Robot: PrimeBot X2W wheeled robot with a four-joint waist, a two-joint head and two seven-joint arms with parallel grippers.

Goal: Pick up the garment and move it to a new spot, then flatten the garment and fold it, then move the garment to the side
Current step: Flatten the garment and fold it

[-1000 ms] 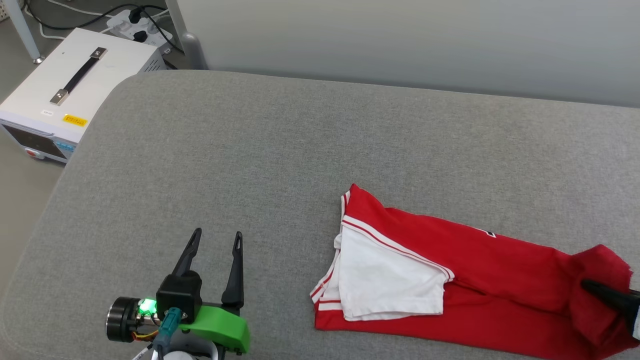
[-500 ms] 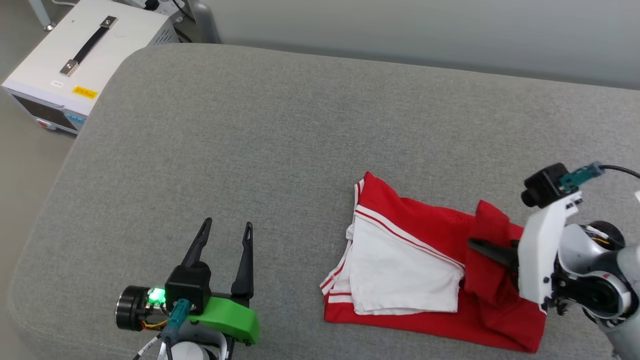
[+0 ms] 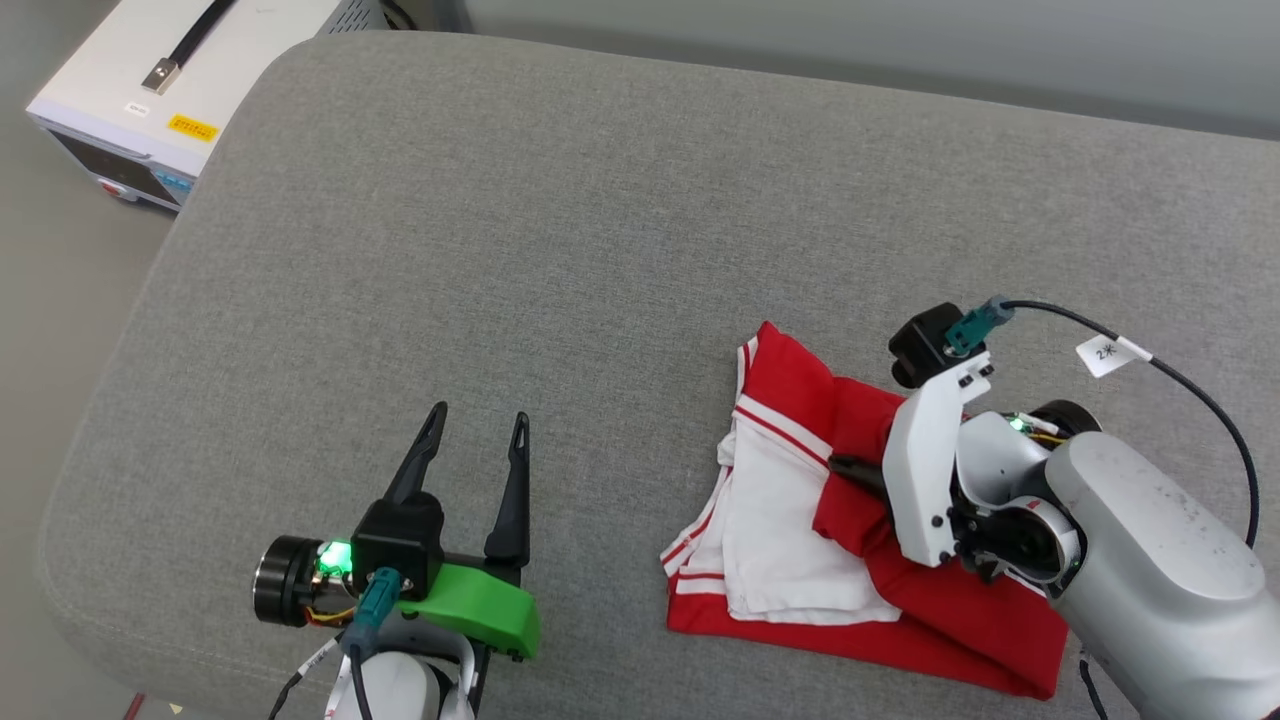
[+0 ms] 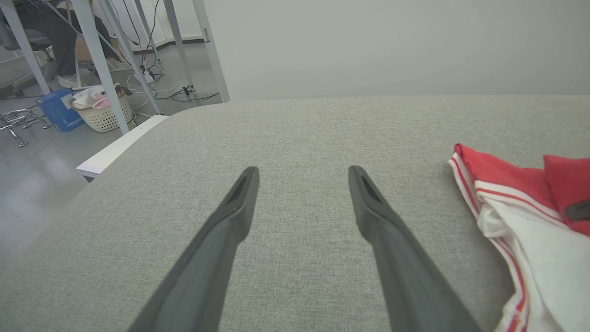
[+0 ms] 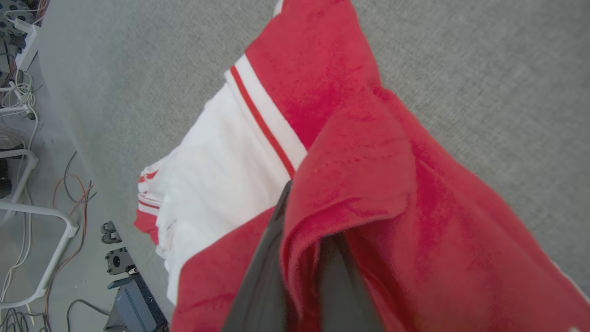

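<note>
- Left gripper [image 3: 479,413]: at the near left, above bare grey cushion [image 3: 600,250]. Its two dark fingers stand wide apart with nothing between them and point toward the far edge. It is well apart from the shirt.
- Shirt [image 3: 790,540]: lies at the near right of the cushion, partly folded. A white sleeve with red-and-white striped trim faces left. Red body cloth is doubled over from the right onto the sleeve.
- Right gripper [image 3: 842,464]: reaches in from the right, fingers pointing left. The fingers [image 5: 262,276] are closed together, clamped on a raised fold of the red cloth, which wraps over them.
- Cable tag [image 3: 1112,352]: a white tag on the black cable of the right arm. It reads "2" followed by one character.
- White box [image 3: 120,70]: on the floor past the far left corner of the cushion, with a black carry handle on top. Its yellow label [image 3: 192,126] carries print too small to read.
- Blue carton [image 4: 57,110]: farther off on the floor, just beside a white basket [image 4: 103,115]. Its lettering is illegible.
</note>
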